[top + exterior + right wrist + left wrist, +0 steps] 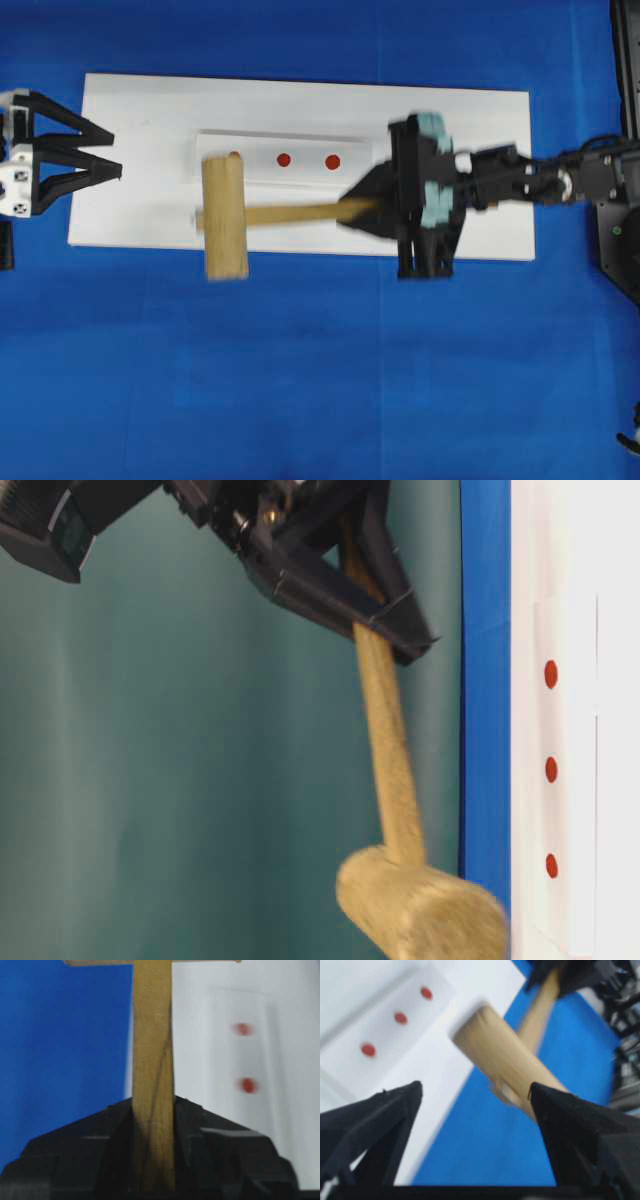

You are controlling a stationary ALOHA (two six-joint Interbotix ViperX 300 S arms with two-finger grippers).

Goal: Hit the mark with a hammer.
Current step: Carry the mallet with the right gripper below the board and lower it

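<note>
Right claw (375,208) is clamped on the hammer (240,214) handle, whose long axis runs leftward across the overhead frame; the head covers most of the leftmost mark (234,155). Left claw (105,150), at far left, spread and empty, sits apart.

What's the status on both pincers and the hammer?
Right pincer shut on the light-brown wooden hammer, gripping its handle end. Left pincer open, empty, at the white board's edge. Hammer head covers most of one red dot; nothing blocking.
</note>
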